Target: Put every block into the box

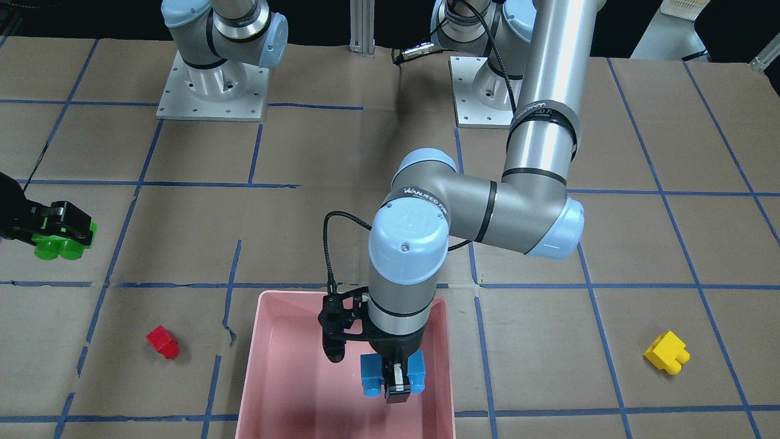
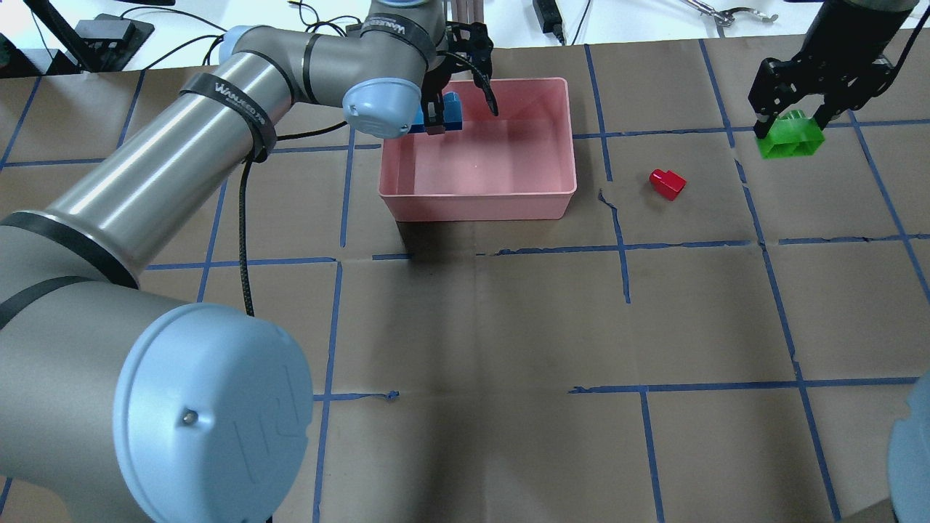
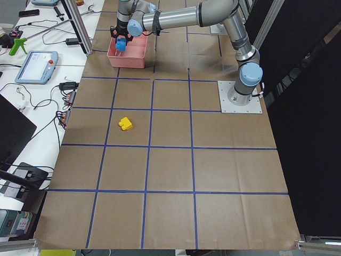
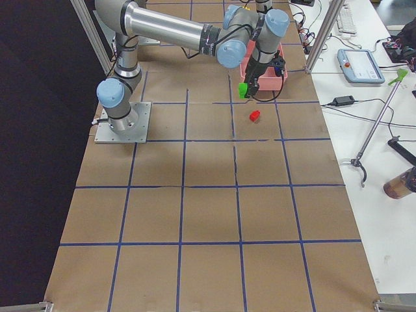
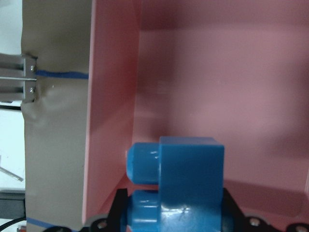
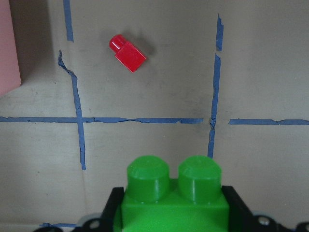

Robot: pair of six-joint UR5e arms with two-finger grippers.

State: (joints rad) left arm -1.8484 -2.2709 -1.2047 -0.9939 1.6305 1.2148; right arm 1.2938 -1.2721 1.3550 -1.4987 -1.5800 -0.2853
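My left gripper is shut on the blue block and holds it over the far left part of the pink box; the block also shows in the left wrist view above the box floor. My right gripper is shut on the green block, held high above the paper to the right of the box; it also shows in the right wrist view. The red block lies on the paper between box and right gripper. The yellow block lies far to the left of the box.
Brown paper with blue tape lines covers the table. The two arm bases stand at the robot's edge. Cables and tools lie beyond the far edge. The left arm stretches across the left half.
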